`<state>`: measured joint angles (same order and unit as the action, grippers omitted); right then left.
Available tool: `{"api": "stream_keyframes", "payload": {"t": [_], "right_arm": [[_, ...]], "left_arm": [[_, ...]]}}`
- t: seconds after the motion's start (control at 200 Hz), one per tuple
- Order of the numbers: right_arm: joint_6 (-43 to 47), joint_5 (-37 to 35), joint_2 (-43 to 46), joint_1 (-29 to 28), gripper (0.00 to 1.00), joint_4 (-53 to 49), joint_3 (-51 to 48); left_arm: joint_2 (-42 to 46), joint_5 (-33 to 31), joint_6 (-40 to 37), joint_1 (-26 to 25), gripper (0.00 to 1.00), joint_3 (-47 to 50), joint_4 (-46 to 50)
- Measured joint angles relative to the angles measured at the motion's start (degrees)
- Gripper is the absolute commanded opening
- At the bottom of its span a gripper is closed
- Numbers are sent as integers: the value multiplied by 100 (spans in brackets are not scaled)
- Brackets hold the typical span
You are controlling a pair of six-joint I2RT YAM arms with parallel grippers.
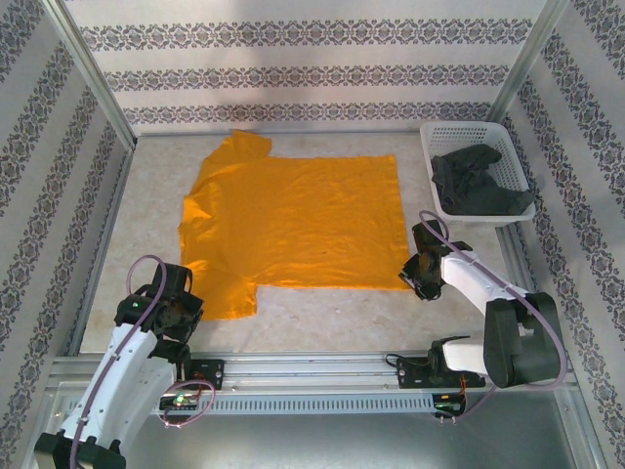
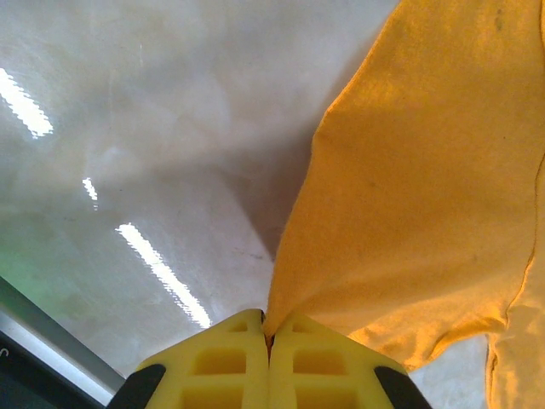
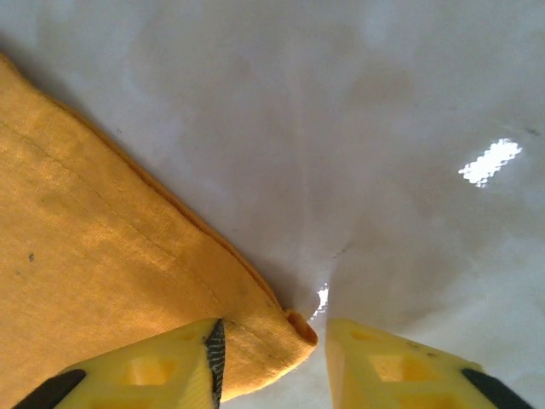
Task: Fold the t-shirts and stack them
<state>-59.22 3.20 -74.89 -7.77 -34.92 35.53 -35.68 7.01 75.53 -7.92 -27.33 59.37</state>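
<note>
Now the orange shirt (image 1: 293,220) lies flat mid-table. The left gripper (image 2: 269,336) pinches its 7 o'clock sleeve, and the right gripper (image 3: 272,331) stands spread around its 4 o'clock corner. The grey shirt (image 1: 479,186) sits in the 2 o'clock basket (image 1: 464,129).

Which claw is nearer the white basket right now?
Right. The right claw sits at the orange t-shirt's near right corner, just in front of the basket. The left claw pinches the shirt's near left edge, across the table.
</note>
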Motion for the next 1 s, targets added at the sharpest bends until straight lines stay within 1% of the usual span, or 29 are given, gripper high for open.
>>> {"api": "stream_keyframes", "payload": {"t": [0.055, 0.175, 0.38, 0.52, 0.68, 0.814, 0.904, 0.999], "right_arm": [[17, 24, -116, 0, 22, 37, 22], [-22, 52, -304, 0, 0, 7, 114], [13, -42, -190, -114, 0, -195, 203], [63, -81, 275, -199, 0, -466, 131], [63, -103, 868, -433, 0, -922, -59], [44, -103, 1305, -608, 0, -1250, -249], [37, -101, 1390, -638, 0, -1355, -310], [37, -96, 1272, -638, 0, -1357, -299]], "left_arm": [[0, 0, 0, 0, 0, 0, 0], [0, 0, 0, 0, 0, 0, 0], [46, 0, -2, 0, 0, 0, 20], [356, 2, 2, 0, 0, 2, 35], [715, 0, 42, 0, 0, 4, 61], [841, 26, 46, 0, 0, 4, 63], [828, 81, 44, 0, 0, 17, 39], [645, 181, 26, 0, 0, 33, -22]]}}
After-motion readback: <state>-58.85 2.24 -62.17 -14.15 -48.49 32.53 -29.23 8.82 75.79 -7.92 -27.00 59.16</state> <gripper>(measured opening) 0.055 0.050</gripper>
